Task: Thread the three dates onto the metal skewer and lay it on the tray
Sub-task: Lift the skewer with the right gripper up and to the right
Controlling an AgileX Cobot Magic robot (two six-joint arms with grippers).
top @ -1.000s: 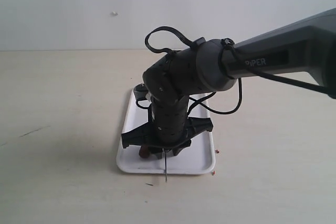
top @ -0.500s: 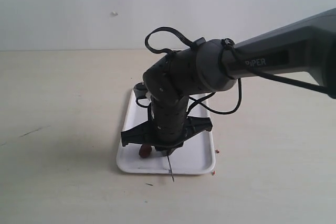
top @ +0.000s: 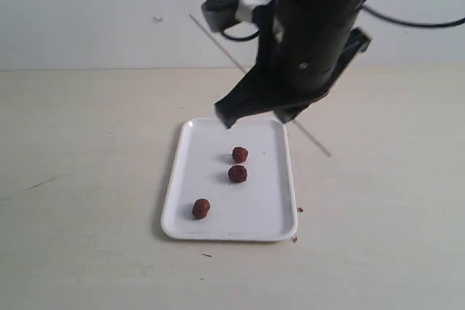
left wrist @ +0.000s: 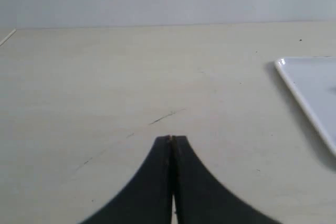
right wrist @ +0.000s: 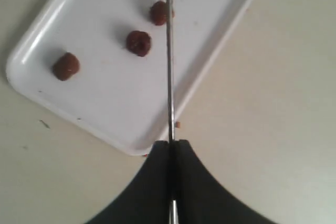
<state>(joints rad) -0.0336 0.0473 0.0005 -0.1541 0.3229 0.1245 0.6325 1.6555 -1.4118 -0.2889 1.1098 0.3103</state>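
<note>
Right wrist view: right gripper [right wrist: 171, 142] pinched tight on the metal skewer [right wrist: 169, 51]. The rod runs straight out from the jaws, bare along its visible length. Below it is the tray [right wrist: 220, 40], with all three dates [right wrist: 139, 43] loose on its floor, none touching. Two sit close together; the third is alone, at the tray end toward the table's [top: 87, 179] near-left corner. The rod crosses one date by line of sight only. Exterior view shows the skewer held up in the air, tilted, well above the tray. One end is high toward the table's far edge, the other lower, out past the tray on the right-edge side.

The tray sits mid-table, well short of the far edge at the wall [top: 87, 12]. A few reddish crumbs [top: 300, 210] lie on the table just beside the tray rim facing the right edge.

Left wrist view: left gripper [left wrist: 171, 139] jaws pressed together, well above the tabletop, tray corner well apart from it.
</note>
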